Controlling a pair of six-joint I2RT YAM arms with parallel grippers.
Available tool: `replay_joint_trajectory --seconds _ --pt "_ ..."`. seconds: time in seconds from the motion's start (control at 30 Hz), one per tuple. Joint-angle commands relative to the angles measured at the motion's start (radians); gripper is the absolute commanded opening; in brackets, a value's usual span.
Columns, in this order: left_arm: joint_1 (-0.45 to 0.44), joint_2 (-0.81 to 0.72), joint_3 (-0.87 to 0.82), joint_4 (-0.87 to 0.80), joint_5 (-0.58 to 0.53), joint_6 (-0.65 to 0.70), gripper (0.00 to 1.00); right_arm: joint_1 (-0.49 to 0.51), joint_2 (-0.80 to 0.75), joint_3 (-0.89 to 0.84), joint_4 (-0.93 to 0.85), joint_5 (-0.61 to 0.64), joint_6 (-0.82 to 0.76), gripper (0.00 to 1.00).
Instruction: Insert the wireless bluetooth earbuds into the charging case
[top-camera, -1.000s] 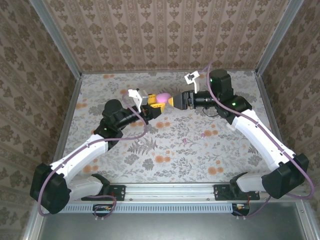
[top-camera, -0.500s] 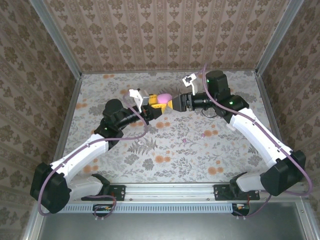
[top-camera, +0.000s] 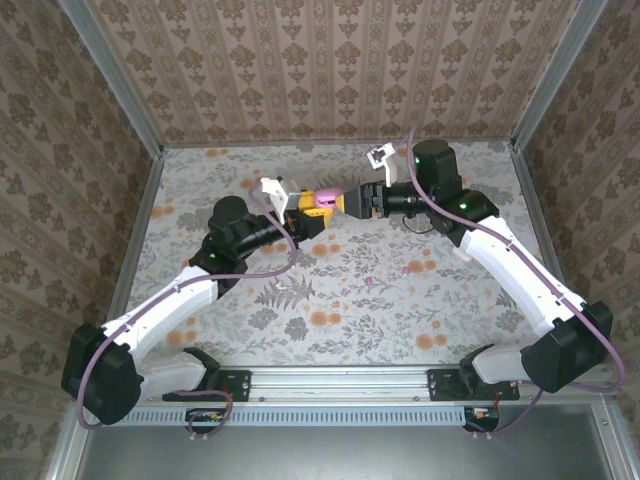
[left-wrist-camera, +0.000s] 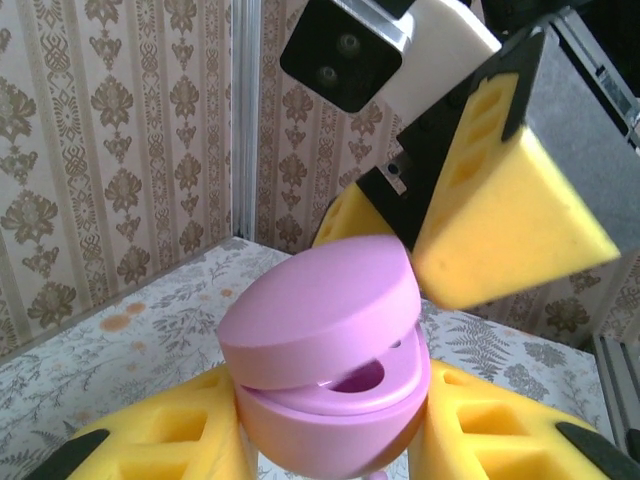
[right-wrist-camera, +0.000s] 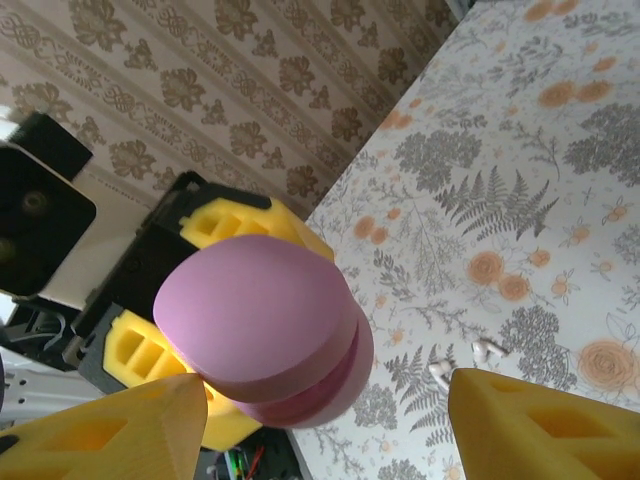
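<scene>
Lilac charging case (left-wrist-camera: 325, 400) held aloft, lid barely ajar, nothing inserted yet.
The left gripper (top-camera: 303, 212) clamps the case between yellow pads. The right gripper (top-camera: 350, 203) straddles its lid, jaws spread and empty. What looks like a pinkish earbud (top-camera: 405, 268) lies on the table (top-camera: 480, 320), well apart.

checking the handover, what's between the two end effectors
The pink charging case, lid ajar: left end effector grips its base, open right end effector flanks its lid. Clearest in the left wrist view.
</scene>
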Motion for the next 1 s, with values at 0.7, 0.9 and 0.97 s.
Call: replay_joint_trajectory --seconds 0.7,0.9,0.97 --pt "-0.023 -0.015 0.014 0.031 0.033 0.010 0.37 -0.026 -0.054 0.059 0.042 0.142 0.080 0.71" --pt "-0.023 -0.031 -0.009 0.043 -0.002 0.019 0.37 -0.087 -0.163 0.024 -0.009 0.212 0.085 0.69" --pt "-0.022 -0.044 -0.011 0.029 -0.009 0.026 0.36 -0.135 -0.184 -0.011 -0.070 0.256 0.068 0.66"
